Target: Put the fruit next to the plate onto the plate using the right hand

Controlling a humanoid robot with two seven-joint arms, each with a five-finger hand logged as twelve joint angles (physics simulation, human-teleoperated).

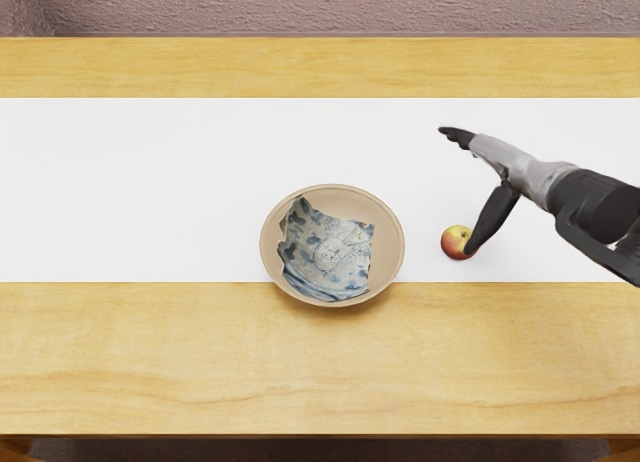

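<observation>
The fruit (456,242) lies at the tip of the lower finger (490,217) of the right hand (512,167), seemingly touching it. The upper finger (457,135) points behind it, well apart. The plate (268,244) lies left of both fingers, near the fruit but apart. Both rest on the runner (150,182) crossing the table (300,362) left to right.

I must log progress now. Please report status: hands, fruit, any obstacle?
Right hand open, one finger down beside apple, no grasp. Apple on white runner, right of plate. Nothing between them. Left hand not in view.
</observation>
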